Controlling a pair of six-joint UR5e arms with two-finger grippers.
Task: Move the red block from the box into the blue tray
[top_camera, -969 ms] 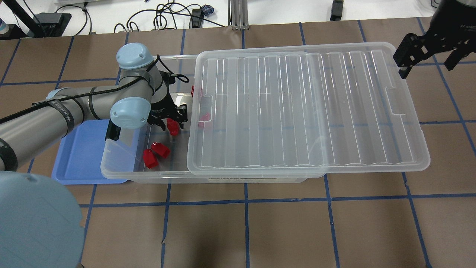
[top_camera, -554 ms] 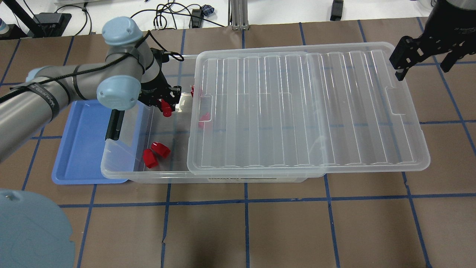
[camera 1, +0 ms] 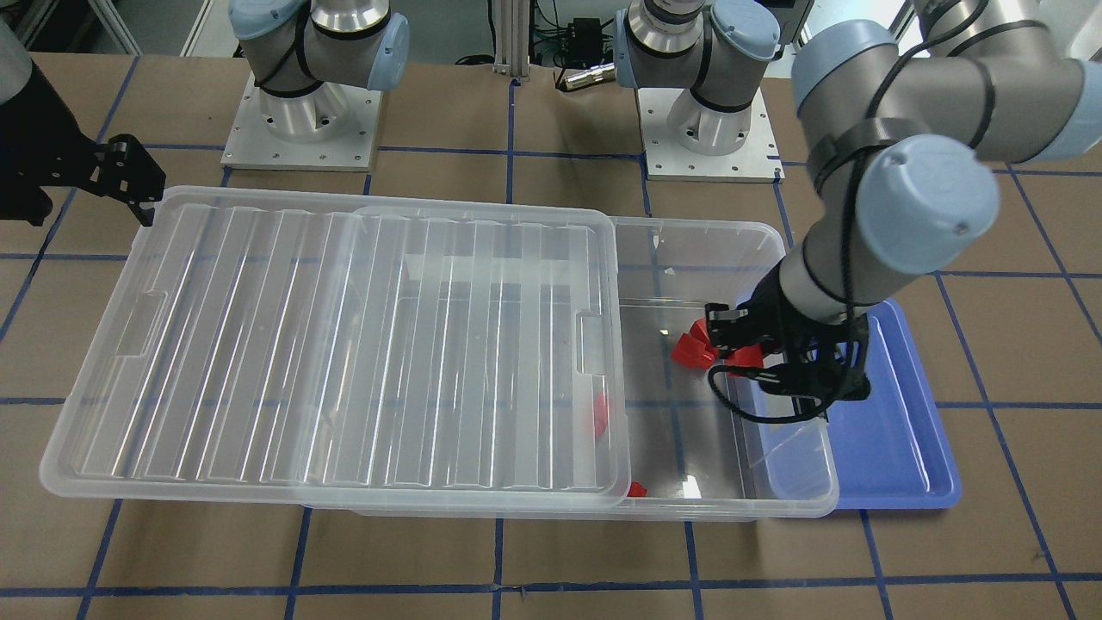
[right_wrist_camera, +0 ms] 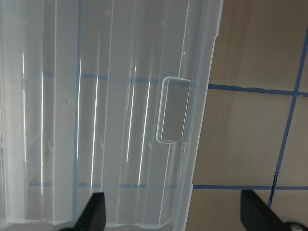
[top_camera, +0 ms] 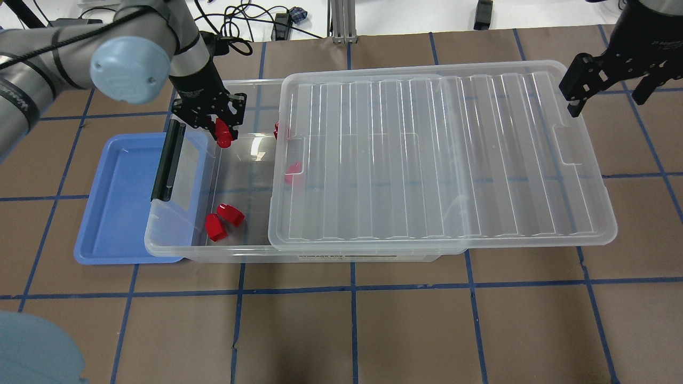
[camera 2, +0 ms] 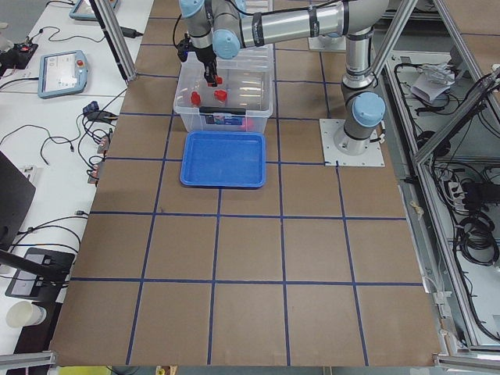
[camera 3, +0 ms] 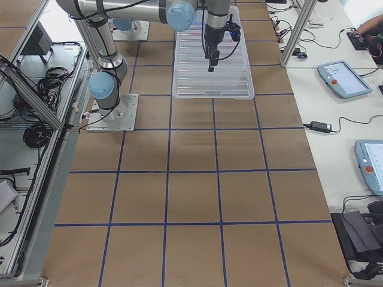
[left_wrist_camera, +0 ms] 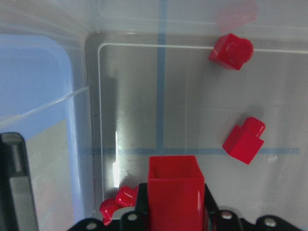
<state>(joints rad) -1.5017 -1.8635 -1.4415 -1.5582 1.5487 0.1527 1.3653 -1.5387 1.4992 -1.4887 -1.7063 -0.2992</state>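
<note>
0.6 s on: the left gripper [top_camera: 221,128] has risen and swung toward the far-left corner of the box [top_camera: 176,246]. Its jaws are pinching the red block [top_camera: 223,133], held clear above the box floor near the black latch bar [top_camera: 168,160]. The blue tray [top_camera: 117,202] sits just beside the box's latch end. The right gripper [top_camera: 607,96] hovers over the corner of the lid [top_camera: 427,154], jaws spread.

Left hand [top_camera: 220,129] points down, pinching the red block [top_camera: 223,136]; right hand [top_camera: 608,98] hangs raised, fingers [top_camera: 575,92] spread wide.

Red block [top_camera: 291,172] under the translucent lid [top_camera: 427,160], blurred, shape unclear
</note>
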